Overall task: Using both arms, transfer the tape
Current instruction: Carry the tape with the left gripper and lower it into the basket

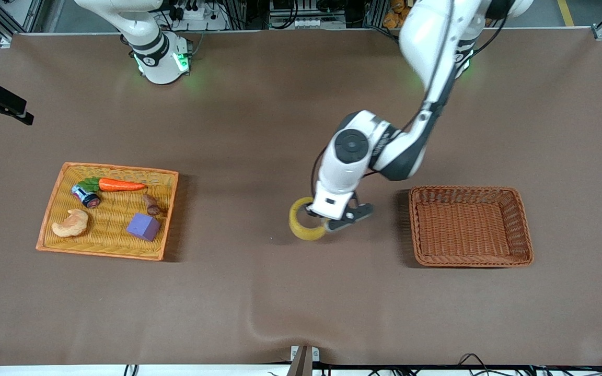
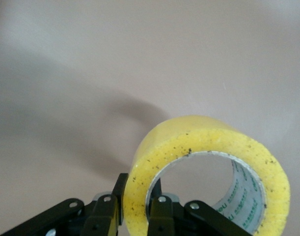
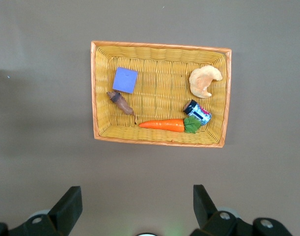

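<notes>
The tape point(image 1: 297, 222), a yellow roll with a pale inner core, is held in the air near the middle of the table, between the two baskets. My left gripper point(image 1: 317, 223) is shut on its rim: in the left wrist view one finger is inside the ring and the other outside, pinching the tape point(image 2: 208, 137) at the left gripper point(image 2: 138, 189). The roll no longer touches the cloth. My right gripper point(image 3: 137, 196) is open and empty, high above the table, looking down on the yellow tray point(image 3: 159, 49). It is at the left edge of the front view.
The yellow tray point(image 1: 53, 209) at the right arm's end holds a carrot point(image 1: 120, 184), a croissant-shaped piece point(image 1: 71, 223), a purple block point(image 1: 143, 226), a small can point(image 1: 85, 196) and a brown piece point(image 1: 151, 204). A brown wicker basket point(image 1: 523, 224) sits at the left arm's end.
</notes>
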You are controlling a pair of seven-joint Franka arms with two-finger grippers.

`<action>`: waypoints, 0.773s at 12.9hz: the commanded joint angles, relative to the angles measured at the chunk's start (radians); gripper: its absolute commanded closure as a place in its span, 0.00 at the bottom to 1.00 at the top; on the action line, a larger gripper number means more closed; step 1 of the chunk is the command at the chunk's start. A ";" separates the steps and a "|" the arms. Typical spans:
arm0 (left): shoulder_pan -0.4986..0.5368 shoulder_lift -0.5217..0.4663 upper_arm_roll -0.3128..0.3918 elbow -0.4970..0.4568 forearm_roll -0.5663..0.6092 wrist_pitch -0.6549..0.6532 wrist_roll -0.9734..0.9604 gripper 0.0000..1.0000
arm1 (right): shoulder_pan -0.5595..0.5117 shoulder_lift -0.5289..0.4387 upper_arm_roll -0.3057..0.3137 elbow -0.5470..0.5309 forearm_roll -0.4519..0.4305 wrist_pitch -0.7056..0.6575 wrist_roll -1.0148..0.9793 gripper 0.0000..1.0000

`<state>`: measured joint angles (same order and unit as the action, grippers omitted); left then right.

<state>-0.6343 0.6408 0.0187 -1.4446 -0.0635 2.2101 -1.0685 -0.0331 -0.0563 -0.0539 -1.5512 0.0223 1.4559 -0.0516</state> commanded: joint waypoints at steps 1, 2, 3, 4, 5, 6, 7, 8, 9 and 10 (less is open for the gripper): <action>0.079 -0.131 -0.008 -0.034 0.025 -0.186 0.025 1.00 | -0.022 -0.003 0.014 0.020 -0.001 -0.015 0.012 0.00; 0.117 -0.170 -0.008 -0.039 0.025 -0.263 0.054 1.00 | -0.028 -0.003 0.013 0.019 -0.001 -0.017 0.006 0.00; 0.180 -0.212 -0.014 -0.042 0.027 -0.333 0.086 1.00 | -0.034 -0.003 0.014 0.019 0.001 -0.019 0.003 0.00; 0.232 -0.243 -0.014 -0.045 0.025 -0.381 0.138 1.00 | -0.033 -0.003 0.014 0.020 0.001 -0.023 0.004 0.00; 0.293 -0.272 -0.016 -0.066 0.025 -0.424 0.204 1.00 | -0.030 -0.003 0.016 0.020 0.001 -0.025 0.004 0.00; 0.359 -0.302 -0.014 -0.104 0.025 -0.435 0.241 1.00 | -0.025 -0.005 0.019 0.019 0.001 -0.028 0.001 0.00; 0.445 -0.320 -0.016 -0.121 0.024 -0.434 0.248 1.00 | -0.022 -0.005 0.022 0.020 0.001 -0.037 0.003 0.00; 0.528 -0.323 -0.022 -0.122 0.022 -0.431 0.249 1.00 | -0.019 -0.005 0.025 0.020 0.001 -0.039 0.006 0.00; 0.580 -0.323 -0.023 -0.129 0.018 -0.429 0.260 1.00 | -0.014 -0.007 0.029 0.020 0.001 -0.040 0.009 0.00; 0.613 -0.323 -0.022 -0.149 0.017 -0.415 0.290 1.00 | -0.014 -0.007 0.029 0.020 0.001 -0.040 0.010 0.00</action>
<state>-0.0789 0.3512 0.0192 -1.5381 -0.0510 1.7774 -0.7960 -0.0423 -0.0563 -0.0366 -1.5402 0.0223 1.4315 -0.0513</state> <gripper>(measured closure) 0.780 0.000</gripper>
